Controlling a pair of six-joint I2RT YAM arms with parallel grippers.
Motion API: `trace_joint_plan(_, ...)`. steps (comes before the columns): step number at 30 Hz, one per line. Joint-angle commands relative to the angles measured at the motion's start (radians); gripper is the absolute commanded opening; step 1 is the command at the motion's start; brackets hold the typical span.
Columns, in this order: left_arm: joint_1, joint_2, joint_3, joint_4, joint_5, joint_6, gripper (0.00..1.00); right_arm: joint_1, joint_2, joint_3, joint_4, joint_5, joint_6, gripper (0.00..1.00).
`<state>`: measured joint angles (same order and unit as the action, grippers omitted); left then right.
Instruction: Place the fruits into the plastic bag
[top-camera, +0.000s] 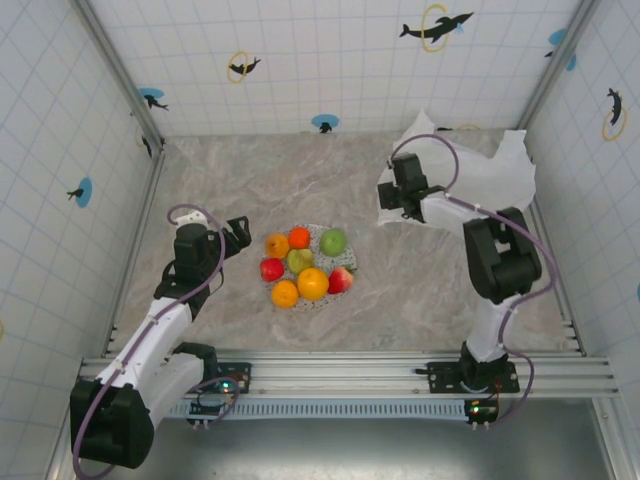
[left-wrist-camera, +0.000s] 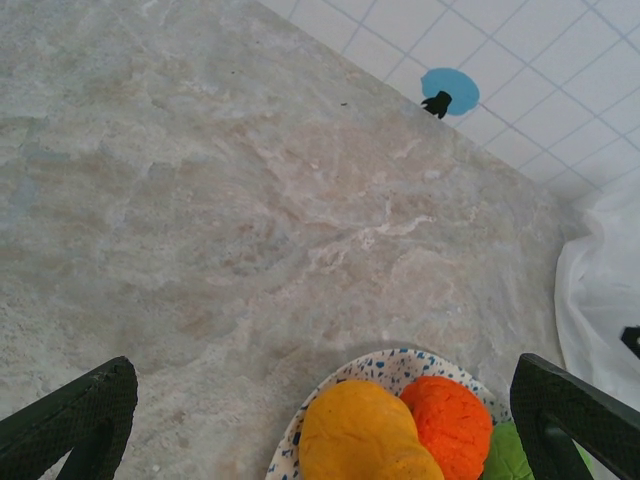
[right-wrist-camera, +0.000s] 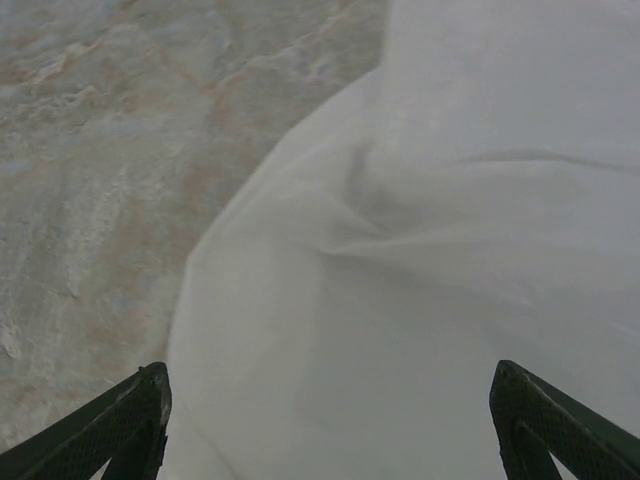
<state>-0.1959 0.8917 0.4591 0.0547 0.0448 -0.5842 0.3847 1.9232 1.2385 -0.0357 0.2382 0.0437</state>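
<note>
My left gripper (top-camera: 243, 236), jaws spread wide, sits just left of the plate (left-wrist-camera: 385, 358) near the front middle of the worktop (top-camera: 250, 180), likely lined up to take one of the fruits (top-camera: 305, 265) heaped there. My right gripper (top-camera: 386, 205), slightly less wide and holding nothing, hangs over the left edge of the plastic bag (top-camera: 490, 170), which lies crumpled in the far right corner. I cannot make out its mouth, so it probably needs opening first.

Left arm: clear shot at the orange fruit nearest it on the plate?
Probably yes. The left gripper is open beside the plate, facing the orange fruit, with nothing between. The red fruit and the darker orange fruit crowd it, so finger room looks tight.
</note>
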Motion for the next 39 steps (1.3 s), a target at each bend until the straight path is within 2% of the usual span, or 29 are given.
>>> trace_joint_plan(1, -0.008, -0.011, 0.024, -0.027, 0.007, -0.003, 0.98, -0.002, 0.094, 0.111, -0.043, -0.08, -0.008, 0.78)
trace_joint_plan(6, -0.011, -0.008, 0.023, -0.038, 0.011, 0.0, 0.98, -0.009, 0.214, 0.264, -0.26, -0.18, -0.035, 0.58)
trace_joint_plan(9, -0.011, -0.005, 0.018, -0.038, 0.008, 0.0, 0.98, -0.027, 0.198, 0.26, -0.377, -0.272, -0.035, 0.51)
trace_joint_plan(12, -0.012, 0.0, 0.017, -0.039, 0.017, 0.001, 0.98, -0.048, 0.083, 0.125, -0.438, -0.337, -0.006, 0.49)
trace_joint_plan(16, -0.014, -0.001, 0.018, -0.039, 0.025, 0.005, 0.98, -0.09, -0.178, -0.19, -0.384, -0.391, 0.057, 0.47)
trace_joint_plan(20, -0.017, 0.011, 0.021, -0.029, 0.04, 0.01, 0.98, -0.174, -0.444, -0.42, -0.376, -0.383, 0.101, 0.47)
trace_joint_plan(24, -0.02, 0.03, 0.03, -0.006, 0.055, 0.007, 0.98, -0.268, -0.64, -0.493, -0.302, -0.452, 0.164, 0.65)
trace_joint_plan(26, -0.02, 0.038, 0.035, 0.005, 0.062, 0.003, 0.98, -0.306, -0.68, -0.499, -0.219, -0.447, 0.229, 0.73)
trace_joint_plan(28, -0.022, 0.042, 0.038, 0.009, 0.065, 0.0, 0.98, -0.338, -0.671, -0.478, -0.139, -0.387, 0.308, 0.75)
trace_joint_plan(33, -0.028, 0.038, 0.039, 0.006, 0.069, -0.011, 0.98, -0.366, -0.489, -0.299, -0.073, -0.149, 0.495, 0.81)
trace_joint_plan(35, -0.03, 0.032, 0.041, 0.001, 0.069, -0.013, 0.98, -0.37, -0.412, -0.235, -0.057, -0.094, 0.549, 0.82)
trace_joint_plan(39, -0.032, 0.018, 0.039, -0.007, 0.061, -0.015, 0.98, -0.369, -0.25, -0.089, -0.06, -0.062, 0.615, 0.83)
